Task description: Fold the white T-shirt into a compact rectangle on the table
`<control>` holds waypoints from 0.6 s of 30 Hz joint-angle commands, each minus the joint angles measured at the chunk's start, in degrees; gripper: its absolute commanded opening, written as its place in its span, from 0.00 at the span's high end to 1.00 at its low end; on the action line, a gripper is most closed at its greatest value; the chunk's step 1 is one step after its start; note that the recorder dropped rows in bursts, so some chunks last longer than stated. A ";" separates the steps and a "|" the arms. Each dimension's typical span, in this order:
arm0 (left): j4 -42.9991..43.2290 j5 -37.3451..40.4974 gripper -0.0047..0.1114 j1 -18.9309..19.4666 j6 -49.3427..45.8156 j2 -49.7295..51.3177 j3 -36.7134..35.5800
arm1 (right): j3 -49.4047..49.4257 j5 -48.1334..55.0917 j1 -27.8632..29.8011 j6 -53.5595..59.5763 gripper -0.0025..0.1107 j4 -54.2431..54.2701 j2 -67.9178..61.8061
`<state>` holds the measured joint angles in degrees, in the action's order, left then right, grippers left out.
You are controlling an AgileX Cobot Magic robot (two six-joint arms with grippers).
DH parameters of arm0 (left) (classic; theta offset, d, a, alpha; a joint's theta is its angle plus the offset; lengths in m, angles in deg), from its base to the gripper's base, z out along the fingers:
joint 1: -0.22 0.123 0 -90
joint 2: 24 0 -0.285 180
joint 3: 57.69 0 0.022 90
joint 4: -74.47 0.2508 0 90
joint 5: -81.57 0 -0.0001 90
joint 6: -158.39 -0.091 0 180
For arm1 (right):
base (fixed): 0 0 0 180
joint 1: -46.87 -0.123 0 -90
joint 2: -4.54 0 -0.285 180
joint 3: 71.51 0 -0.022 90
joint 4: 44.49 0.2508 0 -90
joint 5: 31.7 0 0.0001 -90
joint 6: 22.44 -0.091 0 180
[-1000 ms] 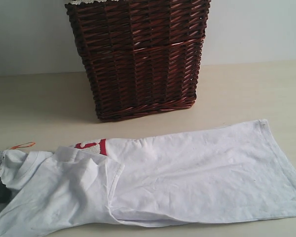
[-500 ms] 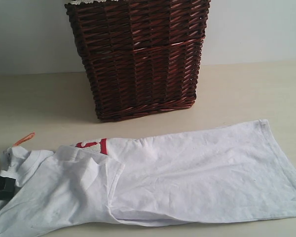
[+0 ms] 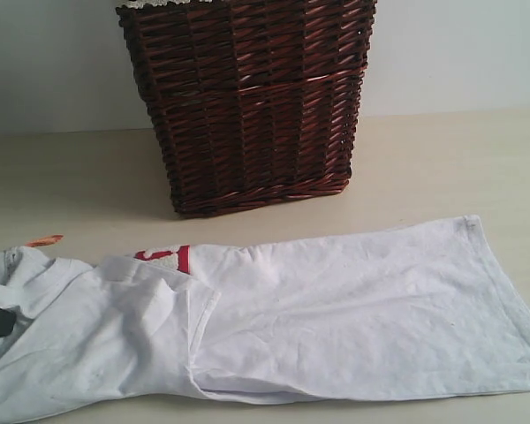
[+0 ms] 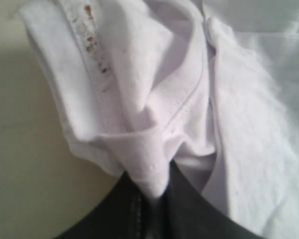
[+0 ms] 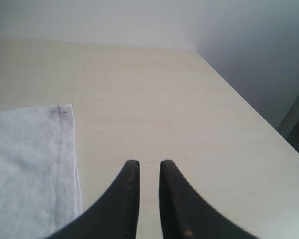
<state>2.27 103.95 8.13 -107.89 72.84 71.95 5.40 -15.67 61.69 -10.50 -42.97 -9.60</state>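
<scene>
Lying across the tabletop (image 3: 442, 159), the white T-shirt (image 3: 353, 309) risks bunching, or sliding whole, if lifted by one small fold. Wicker basket (image 3: 247, 106) behind: contents hidden. Left pincer (image 4: 152, 199) clamped on that fold at the neck end; right pincer (image 5: 148, 172) slightly apart, empty, near the hem.

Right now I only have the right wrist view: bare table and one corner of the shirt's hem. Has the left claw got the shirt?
Observer: Yes. The left claw is shut on a bunched fold of the white T-shirt, at the end with the orange neck tag.
Operator: Anything else out there?
Observer: A dark wicker basket stands on the table behind the shirt, apart from it.
Operator: Folded yet?
Observer: Not compact. It lies stretched long, with one sleeve flopped over the body.
</scene>
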 commanded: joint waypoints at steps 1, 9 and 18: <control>1.65 -1.21 0.96 0.15 -0.05 -2.47 -0.63 | 0.31 -0.34 0.20 -0.02 0.83 0.08 0.40; 6.86 -5.08 0.96 2.72 -0.05 -3.95 -0.63 | 0.31 -0.34 0.20 -0.02 0.83 0.08 0.40; 7.27 1.39 0.96 20.05 1.19 -3.95 -0.63 | 0.31 -0.34 0.20 -0.02 0.83 0.08 0.40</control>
<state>9.13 103.69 23.27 -106.65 69.40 71.41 5.40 -15.67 61.69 -10.50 -42.97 -9.60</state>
